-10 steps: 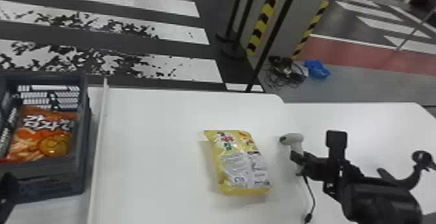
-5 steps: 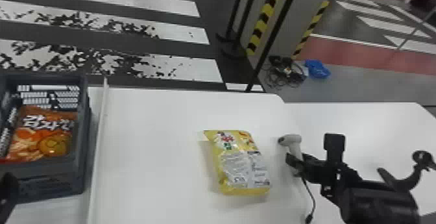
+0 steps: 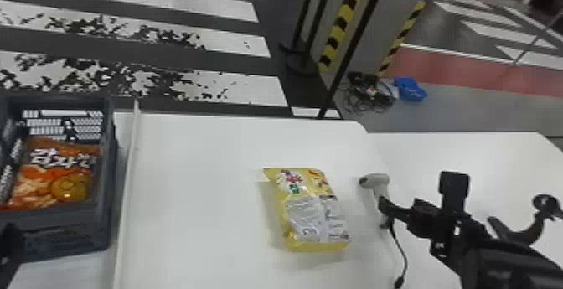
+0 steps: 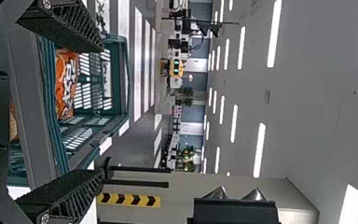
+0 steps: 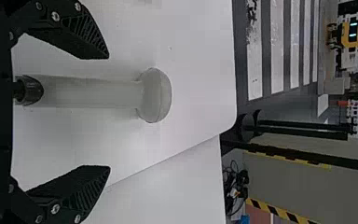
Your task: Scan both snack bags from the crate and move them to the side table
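Straddling the scanner point(image 3: 377, 181), the right gripper point(image 3: 384, 213) is spread; the left gripper point(image 3: 11, 242), also spread, is near the crate point(image 3: 109, 150). Bold white lettering (hard to miss) crosses the orange bag point(image 3: 54, 183) inside; the yellow bag point(image 3: 314, 215), densely printed, lies on the table point(image 3: 201, 183).

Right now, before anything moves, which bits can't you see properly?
- Head view: the crate's left side, cut off by the left edge.
- Head view: whatever is under the orange bag, hidden by the bag.
- Head view: the yellow bag's underside, facing the table.
- Head view: the yellow bag's tiny writing, too small.
- Right wrist view: most of the scanner's cable, behind the right gripper's body.
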Robot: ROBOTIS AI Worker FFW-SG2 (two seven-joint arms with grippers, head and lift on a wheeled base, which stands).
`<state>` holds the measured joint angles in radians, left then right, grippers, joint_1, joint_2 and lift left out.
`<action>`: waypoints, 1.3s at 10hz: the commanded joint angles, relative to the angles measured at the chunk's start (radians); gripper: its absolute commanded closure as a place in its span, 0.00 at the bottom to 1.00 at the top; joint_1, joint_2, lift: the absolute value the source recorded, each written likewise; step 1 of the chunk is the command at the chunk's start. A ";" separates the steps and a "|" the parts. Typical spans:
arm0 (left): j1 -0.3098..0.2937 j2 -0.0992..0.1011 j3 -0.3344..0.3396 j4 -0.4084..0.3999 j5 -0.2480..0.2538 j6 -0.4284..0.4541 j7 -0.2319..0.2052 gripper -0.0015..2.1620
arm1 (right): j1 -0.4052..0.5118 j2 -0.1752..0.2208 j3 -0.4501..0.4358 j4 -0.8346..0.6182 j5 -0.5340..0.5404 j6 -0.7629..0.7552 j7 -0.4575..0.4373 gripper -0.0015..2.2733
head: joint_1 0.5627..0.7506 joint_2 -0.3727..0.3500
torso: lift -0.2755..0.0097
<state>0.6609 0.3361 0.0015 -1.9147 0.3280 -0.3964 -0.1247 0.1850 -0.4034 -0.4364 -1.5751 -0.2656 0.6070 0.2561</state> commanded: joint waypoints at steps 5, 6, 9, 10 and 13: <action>0.002 -0.002 0.000 0.005 -0.001 0.003 0.000 0.03 | 0.100 0.044 -0.119 -0.255 -0.267 0.383 0.152 0.07 | 0.70 0.06 | 0.62; 0.002 -0.002 0.000 0.005 -0.001 0.003 0.000 0.03 | 0.096 0.044 -0.114 -0.256 -0.276 0.432 0.187 0.07 | 0.70 0.10 | 0.62; 0.000 -0.002 0.000 0.008 -0.001 0.000 -0.001 0.03 | 0.067 0.041 -0.084 -0.218 -0.273 0.500 0.279 0.07 | 0.70 0.19 | 0.62; 0.000 -0.002 0.000 0.011 -0.001 0.000 -0.001 0.03 | 0.051 0.037 -0.068 -0.190 -0.271 0.503 0.307 0.07 | 0.70 0.21 | 0.62; -0.001 -0.002 0.000 0.011 -0.001 0.000 -0.001 0.03 | -0.010 0.009 0.004 -0.105 -0.234 0.491 0.354 0.07 | 0.70 0.26 | 0.62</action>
<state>0.6596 0.3344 0.0015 -1.9033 0.3268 -0.3958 -0.1258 0.1871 -0.3866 -0.4470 -1.6965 -0.5063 1.1017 0.6117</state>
